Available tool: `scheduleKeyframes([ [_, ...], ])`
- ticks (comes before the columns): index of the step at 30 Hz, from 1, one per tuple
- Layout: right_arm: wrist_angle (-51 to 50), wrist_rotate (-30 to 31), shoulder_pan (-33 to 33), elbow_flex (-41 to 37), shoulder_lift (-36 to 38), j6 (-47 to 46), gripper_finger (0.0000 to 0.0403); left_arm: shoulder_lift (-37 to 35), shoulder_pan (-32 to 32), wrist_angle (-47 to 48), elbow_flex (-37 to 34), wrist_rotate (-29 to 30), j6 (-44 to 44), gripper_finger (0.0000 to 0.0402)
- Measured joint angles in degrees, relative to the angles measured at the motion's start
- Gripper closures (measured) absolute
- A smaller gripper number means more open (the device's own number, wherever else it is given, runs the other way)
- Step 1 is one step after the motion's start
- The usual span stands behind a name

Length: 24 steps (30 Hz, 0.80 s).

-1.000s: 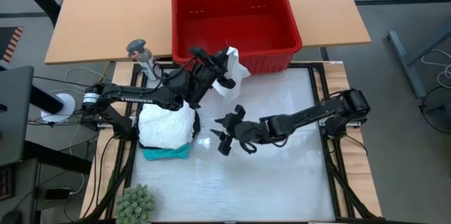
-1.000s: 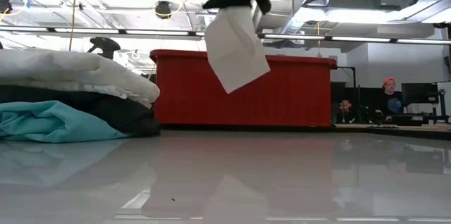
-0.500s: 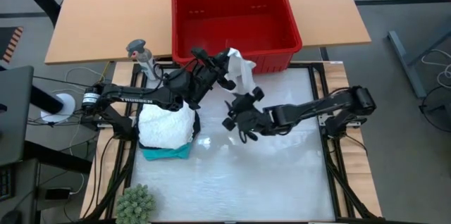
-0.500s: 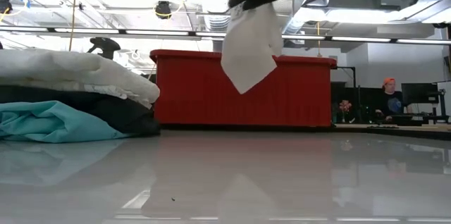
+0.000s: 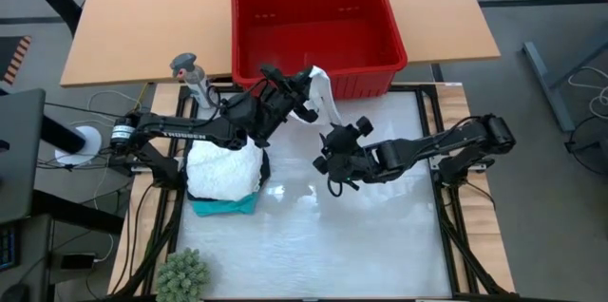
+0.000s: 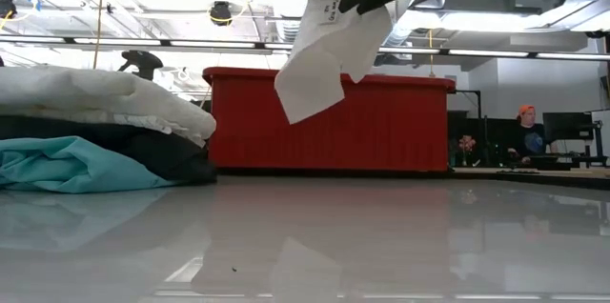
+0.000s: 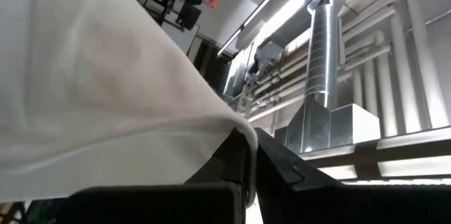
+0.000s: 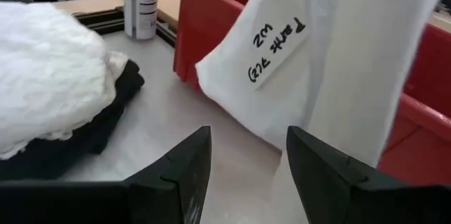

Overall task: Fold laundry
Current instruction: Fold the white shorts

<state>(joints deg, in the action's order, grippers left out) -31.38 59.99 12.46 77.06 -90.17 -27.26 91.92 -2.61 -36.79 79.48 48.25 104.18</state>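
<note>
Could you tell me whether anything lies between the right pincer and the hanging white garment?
Nothing does: the right wrist view shows only bare table top between the open right pincer and the white garment, which the shut left pincer holds up.

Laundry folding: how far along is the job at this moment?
Looks nearly done: a stack of folded garments sits on the table's left side, white on top, black beneath, teal at the bottom. The red basket looks empty. In hand: the left gripper is shut on a white cloth hanging clear of the table, and the open right gripper is close to it. Left: fold this piece and stack it.
</note>
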Motion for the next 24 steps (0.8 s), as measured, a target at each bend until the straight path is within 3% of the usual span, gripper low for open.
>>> scheduleKeyframes([
  [8,2.74,-0.39,-1.72,-0.02,0.0,0.8,0.0194,0.0,0.02,-0.01,0.0,-2.65,-0.15,0.0401],
  [13,4.06,-6.86,-4.41,-0.02,0.0,0.93,0.0194,0.0,0.05,0.0,0.0,-3.5,-1.02,0.0401],
  [18,5.86,-7.97,-6.5,-0.04,-0.02,2.78,0.0196,0.0,0.07,-0.33,0.0,-5.13,-1.69,0.0401],
  [24,11.44,-12.78,-7.84,-0.04,-0.02,7.6,0.0255,0.0,0.07,-2.13,0.0,-4.27,-2.01,0.0401],
])
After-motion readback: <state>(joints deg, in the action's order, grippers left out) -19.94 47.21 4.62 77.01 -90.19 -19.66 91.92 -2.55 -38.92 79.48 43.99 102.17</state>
